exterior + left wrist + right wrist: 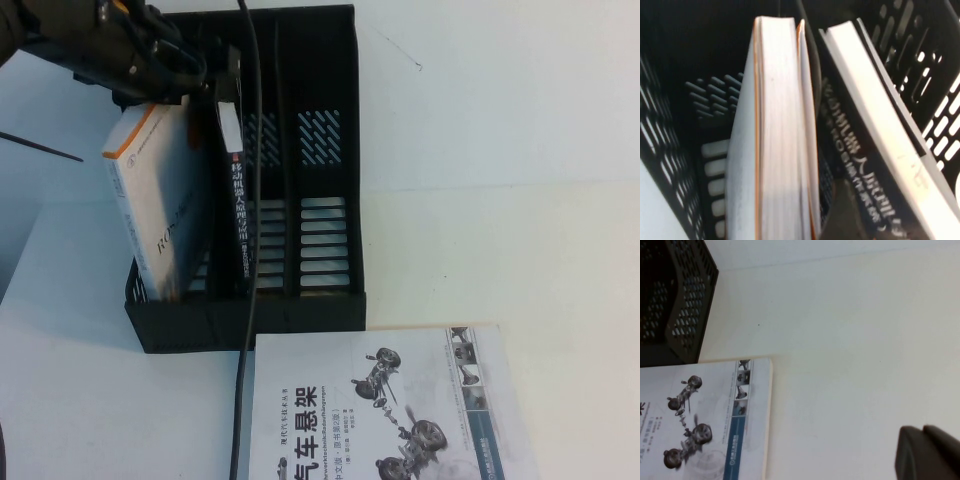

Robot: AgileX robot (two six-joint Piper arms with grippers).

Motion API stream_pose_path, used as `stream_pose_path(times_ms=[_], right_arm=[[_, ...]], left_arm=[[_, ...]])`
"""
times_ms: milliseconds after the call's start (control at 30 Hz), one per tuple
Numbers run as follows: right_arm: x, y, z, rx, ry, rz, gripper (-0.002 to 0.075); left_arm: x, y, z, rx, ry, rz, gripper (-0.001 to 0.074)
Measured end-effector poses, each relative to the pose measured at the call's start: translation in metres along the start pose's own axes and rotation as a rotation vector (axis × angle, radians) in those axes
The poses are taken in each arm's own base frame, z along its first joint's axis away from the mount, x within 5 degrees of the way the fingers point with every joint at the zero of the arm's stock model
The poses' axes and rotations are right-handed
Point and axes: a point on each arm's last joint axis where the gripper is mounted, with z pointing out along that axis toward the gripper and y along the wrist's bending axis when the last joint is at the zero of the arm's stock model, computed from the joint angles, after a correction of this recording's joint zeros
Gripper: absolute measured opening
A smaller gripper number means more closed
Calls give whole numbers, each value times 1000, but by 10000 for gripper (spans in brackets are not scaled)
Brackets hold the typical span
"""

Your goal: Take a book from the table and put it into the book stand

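My left fingers (222, 85) are apparently between the two books upright in the book stand (330, 300); my right fingers' (927, 455) state is indeterminate.

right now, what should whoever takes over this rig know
Left end effector: above the book stand, at the top of the dark book; grip unclear.
Right end effector: over bare table; fingers unclear.
Dark book stands upright in the stand beside the white-and-orange book.
White mechanical-drawings book lies flat in front of the stand.
Left: confirm release, withdraw left arm.
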Motion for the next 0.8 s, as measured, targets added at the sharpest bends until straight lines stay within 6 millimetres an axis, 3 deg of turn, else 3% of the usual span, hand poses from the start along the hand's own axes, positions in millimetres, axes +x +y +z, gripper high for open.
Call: stream_pose_path(times_ms=[100,200,333,500,667,800], right_arm=[[0,0,0,0,0,0,2],[0,0,0,0,0,0,2],[4,-1,5,14,12,-69,2],[26,-2,30,14,49,-235,2],[57,-1,53,-76,-14,-249,2],[77,1,66,-171,-90,-189,2]], left_arm=[[-4,-2,-7,4,-20,1,437],[-11,-7,-25,12,-67,8,312],[-20,-13,-67,1,-161,46,84],[-22,-21,-128,-19,-310,92,10],[7,-24,-187,-7,-513,99,2],[56,-15,-199,-21,-589,99,0]])
